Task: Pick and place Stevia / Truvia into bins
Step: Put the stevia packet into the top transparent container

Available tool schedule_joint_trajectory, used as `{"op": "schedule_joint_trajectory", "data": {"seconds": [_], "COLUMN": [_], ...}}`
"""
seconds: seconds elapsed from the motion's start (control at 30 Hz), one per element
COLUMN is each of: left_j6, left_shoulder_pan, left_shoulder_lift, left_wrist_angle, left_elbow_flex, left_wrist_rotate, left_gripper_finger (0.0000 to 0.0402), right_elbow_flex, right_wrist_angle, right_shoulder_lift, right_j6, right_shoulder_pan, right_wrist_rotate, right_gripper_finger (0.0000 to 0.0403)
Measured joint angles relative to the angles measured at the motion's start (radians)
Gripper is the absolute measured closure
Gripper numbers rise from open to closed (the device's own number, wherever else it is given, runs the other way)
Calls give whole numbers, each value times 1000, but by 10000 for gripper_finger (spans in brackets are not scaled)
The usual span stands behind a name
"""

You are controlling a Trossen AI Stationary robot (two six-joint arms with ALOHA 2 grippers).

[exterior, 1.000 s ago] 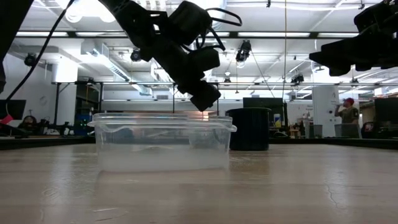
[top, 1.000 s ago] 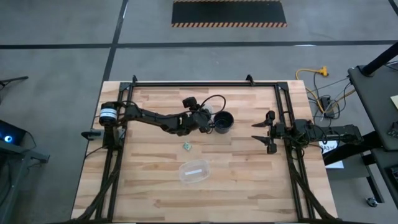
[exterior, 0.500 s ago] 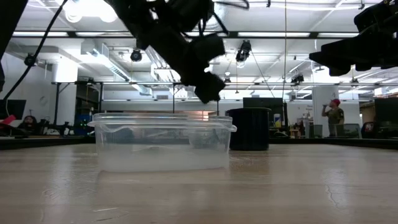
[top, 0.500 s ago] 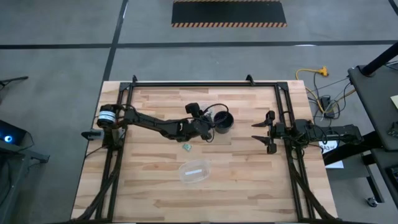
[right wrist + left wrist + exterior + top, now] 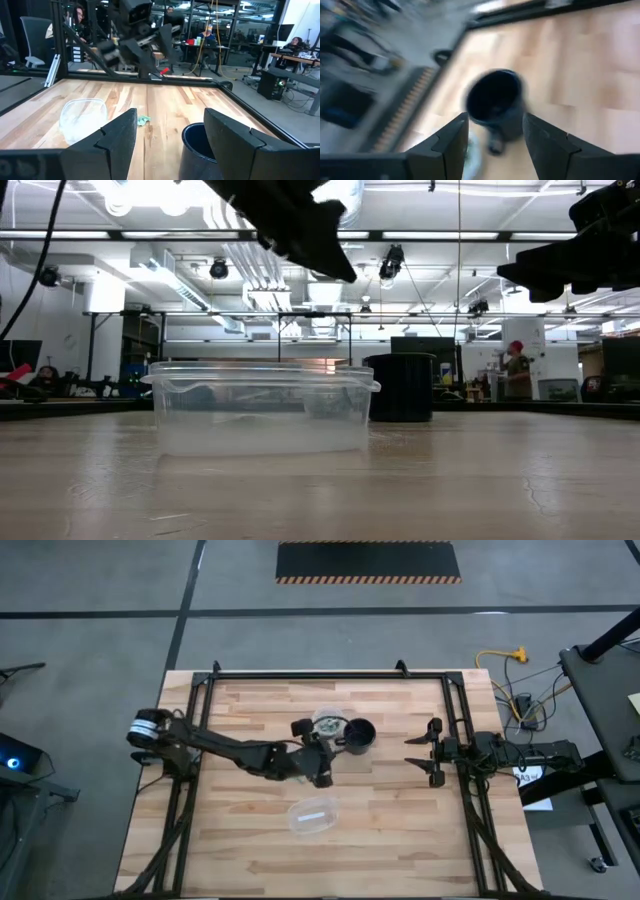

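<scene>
One green-and-white Stevia packet (image 5: 144, 120) lies flat on the wood; in the high view my left arm hides it. The bin, a small round clear cup (image 5: 328, 722), stands on the table just left of the black mug (image 5: 360, 735). My left gripper (image 5: 322, 776) hangs in the air on the near side of cup and mug. It is open (image 5: 495, 117), with nothing between its fingers, and looks toward the mug (image 5: 495, 102). My right gripper (image 5: 418, 753) waits open at the table's right side (image 5: 170, 114).
A larger oval clear tub (image 5: 312, 817) stands toward the near edge, below the left gripper in the high view, with a pale strip inside. Black frame rails (image 5: 455, 720) run along the table's sides. People move in the room beyond the table.
My left gripper has drawn away from over the cup beside the mug, toward the table's near edge, and has risen. The cup, covered by it a second ago, now shows in the high view. The packet now lies under the arm.
</scene>
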Motion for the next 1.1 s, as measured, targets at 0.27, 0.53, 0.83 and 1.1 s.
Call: {"op": "schedule_joint_trajectory", "data": {"seconds": [0.27,0.53,0.83,1.1], "left_j6": [-299,-503,-673,-688], "left_shoulder_pan": [-4,-4,-4,5], "left_shoulder_lift": [-62,-64,-64,-63], "left_wrist_angle": [-277,-505,-521,-580], "left_elbow_flex": [-5,-9,-23,-22], "left_wrist_rotate": [321,453,460,472], "left_gripper_finger": [230,230,230,230], "right_elbow_flex": [0,0,0,0], "right_wrist_angle": [0,0,0,0], "right_shoulder_lift": [0,0,0,0], "right_j6": [0,0,0,0], "right_shoulder_pan": [0,0,0,0], "right_wrist_rotate": [0,0,0,0], "right_gripper_finger": [181,181,181,181]}}
